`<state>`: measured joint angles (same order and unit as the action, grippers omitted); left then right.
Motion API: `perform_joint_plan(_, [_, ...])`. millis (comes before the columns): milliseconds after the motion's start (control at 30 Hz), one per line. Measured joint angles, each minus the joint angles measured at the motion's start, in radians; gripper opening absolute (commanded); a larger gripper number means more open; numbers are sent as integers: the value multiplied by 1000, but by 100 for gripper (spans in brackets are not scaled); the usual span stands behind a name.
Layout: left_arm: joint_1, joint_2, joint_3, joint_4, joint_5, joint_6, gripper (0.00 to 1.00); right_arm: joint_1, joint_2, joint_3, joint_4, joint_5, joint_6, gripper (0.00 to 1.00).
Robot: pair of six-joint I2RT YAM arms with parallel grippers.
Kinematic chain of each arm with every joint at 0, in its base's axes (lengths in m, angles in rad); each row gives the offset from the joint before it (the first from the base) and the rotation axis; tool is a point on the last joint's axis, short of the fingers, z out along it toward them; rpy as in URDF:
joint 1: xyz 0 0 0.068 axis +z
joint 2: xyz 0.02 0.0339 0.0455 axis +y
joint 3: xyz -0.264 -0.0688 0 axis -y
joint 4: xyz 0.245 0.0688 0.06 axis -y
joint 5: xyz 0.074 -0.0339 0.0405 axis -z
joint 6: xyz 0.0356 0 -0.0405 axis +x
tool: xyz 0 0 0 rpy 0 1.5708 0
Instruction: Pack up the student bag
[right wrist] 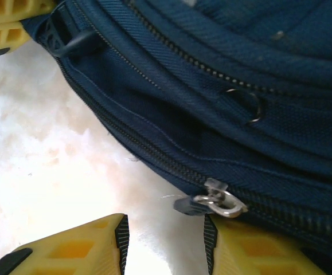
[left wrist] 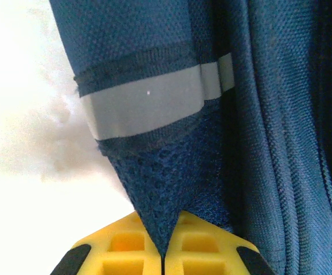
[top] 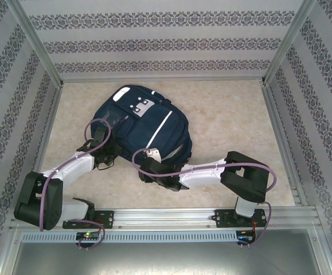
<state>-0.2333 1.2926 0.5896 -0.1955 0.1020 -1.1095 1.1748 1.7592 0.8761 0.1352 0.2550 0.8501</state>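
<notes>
- The left gripper [left wrist: 161, 252] is closed tight, its yellow fingers [left wrist: 120, 249] pinching the tip of a blue mesh corner [left wrist: 166, 183] of the bag [left wrist: 280, 114].
- Just beyond the pinch, a grey stripe [left wrist: 145, 103] crosses the fabric.
- The right gripper [right wrist: 166, 240] stands partly open and holds nothing; bare table [right wrist: 51, 172] shows between its fingers.
- A zip pull [right wrist: 214, 201] lies just past the fingertip on the right of that view, seemingly touching it.
- Farther ahead, a small metal ring [right wrist: 249, 106] sits on the bag.
- From above, the bag lies flat on the table, both grippers at its near edge.
</notes>
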Motion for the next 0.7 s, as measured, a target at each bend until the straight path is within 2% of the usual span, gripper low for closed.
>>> perform_joint_plan(267, [0, 3, 0, 0, 3, 0, 0, -23, 36, -1, 37, 3, 19, 40])
perform_joint_plan(500, [0, 3, 0, 0, 3, 0, 0, -34, 50, -1, 42, 18, 14, 27])
perform_joint_plan(633, [0, 3, 0, 0, 3, 0, 0, -34, 50, -1, 40, 29, 8, 26])
perform_joint_plan(700, [0, 3, 0, 0, 3, 0, 0, -35, 53, -1, 39, 33, 8, 28])
